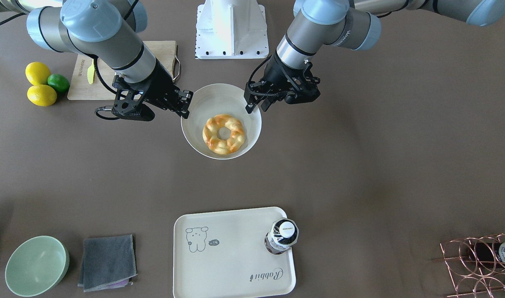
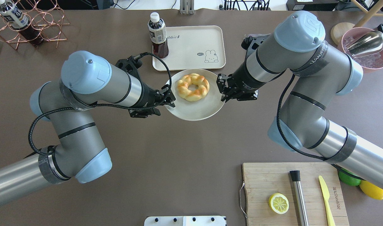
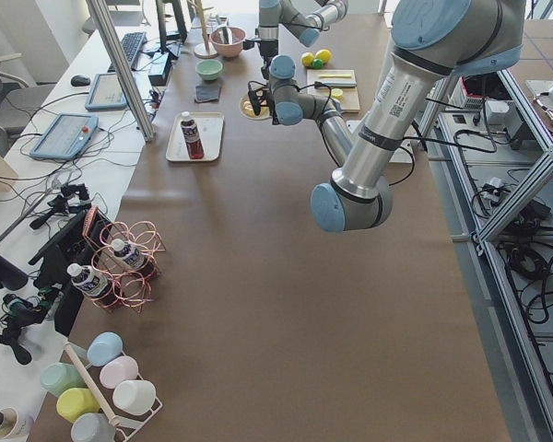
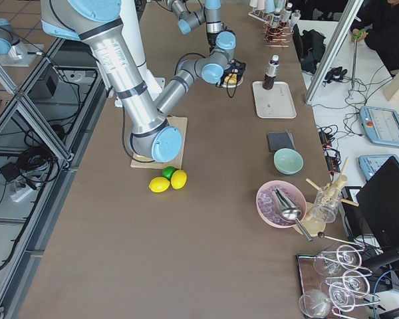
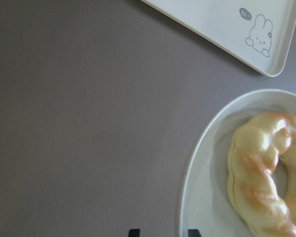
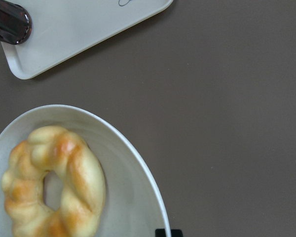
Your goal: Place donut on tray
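The golden twisted donut (image 1: 213, 134) (image 2: 182, 88) lies in a round white bowl (image 1: 211, 99) (image 2: 194, 110) between my two arms. The bowl seems to be held up above the table. My right gripper (image 1: 185, 111) (image 2: 223, 94) is shut on the bowl's rim; the right wrist view shows its tips (image 6: 168, 232) together at the rim, next to the donut (image 6: 79, 173). My left gripper (image 1: 256, 108) (image 2: 170, 96) is open and straddles the opposite rim (image 5: 163, 232), beside the donut (image 5: 256, 173). The cream Rabbit tray (image 1: 232, 256) (image 2: 191, 44) lies beyond the bowl.
A dark drink bottle (image 1: 282, 236) (image 2: 158, 34) stands on one corner of the tray. A green bowl (image 1: 36, 265) and a grey cloth (image 1: 107, 263) lie beside the tray. A cutting board (image 2: 292, 191) with a lemon half, lemons (image 1: 41, 85) and a copper rack (image 1: 480, 265) sit at the sides.
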You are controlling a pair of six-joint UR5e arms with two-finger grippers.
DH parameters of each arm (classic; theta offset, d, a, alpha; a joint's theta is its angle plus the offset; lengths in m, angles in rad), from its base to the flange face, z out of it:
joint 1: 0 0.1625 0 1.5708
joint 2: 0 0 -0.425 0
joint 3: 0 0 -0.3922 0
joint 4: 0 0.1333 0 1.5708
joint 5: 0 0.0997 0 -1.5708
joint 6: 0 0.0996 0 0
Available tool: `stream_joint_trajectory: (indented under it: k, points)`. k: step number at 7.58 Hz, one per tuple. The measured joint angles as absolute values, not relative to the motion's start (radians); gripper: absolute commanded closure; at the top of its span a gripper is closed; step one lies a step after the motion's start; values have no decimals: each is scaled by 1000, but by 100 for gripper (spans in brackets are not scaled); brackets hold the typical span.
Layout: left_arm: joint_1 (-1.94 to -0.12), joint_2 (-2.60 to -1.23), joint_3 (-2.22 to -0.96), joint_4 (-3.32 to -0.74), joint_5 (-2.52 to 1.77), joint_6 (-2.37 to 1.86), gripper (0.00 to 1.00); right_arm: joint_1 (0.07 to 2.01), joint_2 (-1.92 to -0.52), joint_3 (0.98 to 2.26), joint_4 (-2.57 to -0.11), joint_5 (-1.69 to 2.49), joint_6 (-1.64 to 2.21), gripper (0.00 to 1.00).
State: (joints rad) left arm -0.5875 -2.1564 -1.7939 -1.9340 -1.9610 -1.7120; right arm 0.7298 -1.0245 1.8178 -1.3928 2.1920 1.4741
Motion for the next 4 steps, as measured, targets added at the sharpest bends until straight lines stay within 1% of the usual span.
stream_joint_trajectory:
  k: [4]
  points:
    - [-621,-2156,-1814,-1934,-1980,-1712,2,722,-1034,1811,-1391,2170,1475,100]
